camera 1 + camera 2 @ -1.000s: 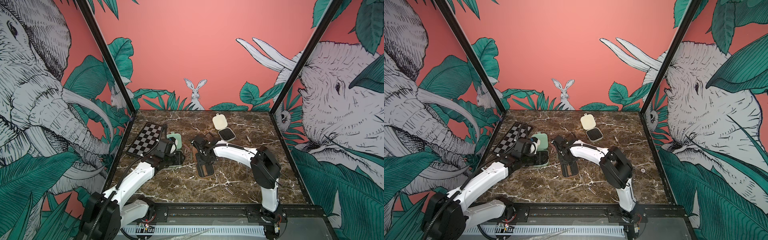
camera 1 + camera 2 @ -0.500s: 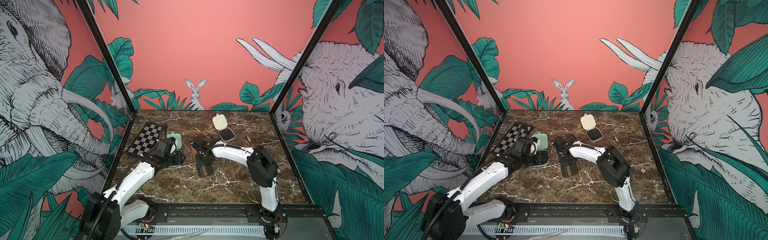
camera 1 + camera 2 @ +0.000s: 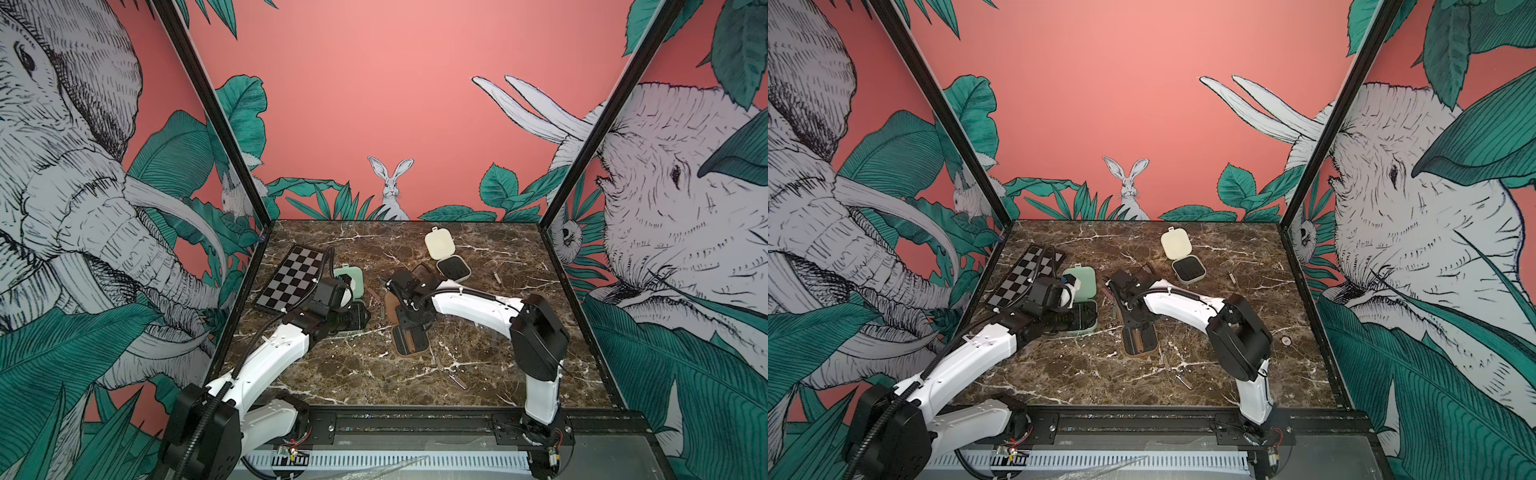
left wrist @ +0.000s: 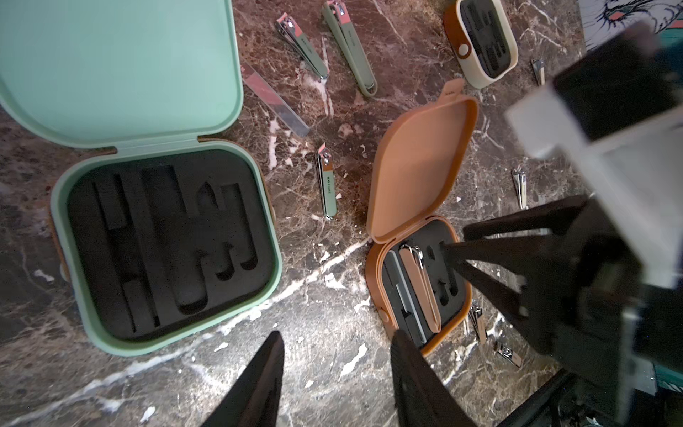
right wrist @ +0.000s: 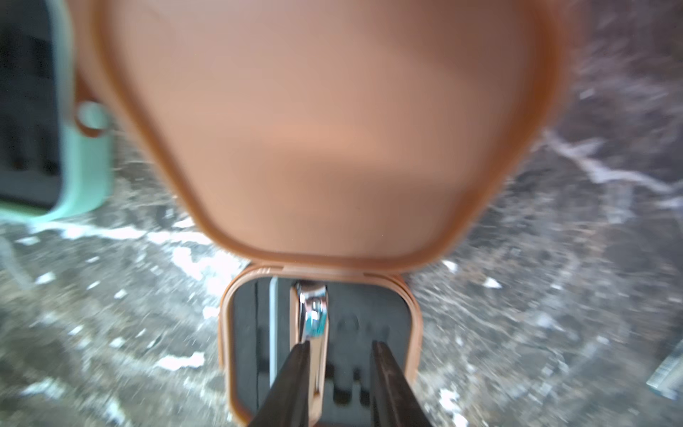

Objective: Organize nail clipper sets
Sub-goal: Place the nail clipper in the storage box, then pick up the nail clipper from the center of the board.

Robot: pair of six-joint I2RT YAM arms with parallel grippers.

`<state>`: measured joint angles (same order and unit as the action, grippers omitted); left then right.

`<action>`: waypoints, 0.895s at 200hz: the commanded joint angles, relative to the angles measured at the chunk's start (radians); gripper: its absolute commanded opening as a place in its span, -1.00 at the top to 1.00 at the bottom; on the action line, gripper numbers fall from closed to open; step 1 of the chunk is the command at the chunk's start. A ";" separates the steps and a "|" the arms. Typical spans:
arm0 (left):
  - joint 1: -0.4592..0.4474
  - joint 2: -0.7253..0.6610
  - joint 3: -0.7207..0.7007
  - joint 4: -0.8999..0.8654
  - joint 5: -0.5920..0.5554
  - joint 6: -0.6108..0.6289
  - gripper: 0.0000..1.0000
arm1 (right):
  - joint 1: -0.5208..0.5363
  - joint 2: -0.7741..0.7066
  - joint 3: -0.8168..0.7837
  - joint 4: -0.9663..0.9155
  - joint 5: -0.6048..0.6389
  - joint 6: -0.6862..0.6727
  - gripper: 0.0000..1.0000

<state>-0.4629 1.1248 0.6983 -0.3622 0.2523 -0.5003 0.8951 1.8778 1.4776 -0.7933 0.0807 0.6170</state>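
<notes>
Clipper lies in brown case, just beside right gripper (jaws apart, empty).

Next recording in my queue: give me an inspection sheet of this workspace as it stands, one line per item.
Surface: dark marble tabletop with white veins.
Job's things: mint case open, insert empty; brown case open, holding a tan clipper and a grey file; cream case open near the back; green clippers and a metal file loose on the table.
Clutter: checkerboard lying flat on the left arm's side.
Grippers: left gripper open, empty, above bare table; right gripper open over the brown case's insert, nothing between its jaws.
Cables: black cable looping over the checkerboard.
Surroundings: jungle-print walls, painted rabbit at the back.
</notes>
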 commanded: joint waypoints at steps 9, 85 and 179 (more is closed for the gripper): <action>0.004 -0.010 0.004 -0.018 0.019 -0.001 -0.01 | -0.025 -0.163 -0.111 -0.056 0.012 0.012 0.35; 0.004 0.003 -0.006 0.029 0.064 -0.023 -0.06 | -0.005 -0.372 -0.441 -0.031 -0.090 0.045 0.15; 0.005 -0.004 -0.019 0.030 0.051 -0.037 -0.06 | 0.042 -0.378 -0.563 0.030 -0.145 0.064 0.06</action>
<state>-0.4629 1.1297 0.6975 -0.3454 0.3073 -0.5232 0.9329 1.4860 0.9009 -0.7952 -0.0605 0.6651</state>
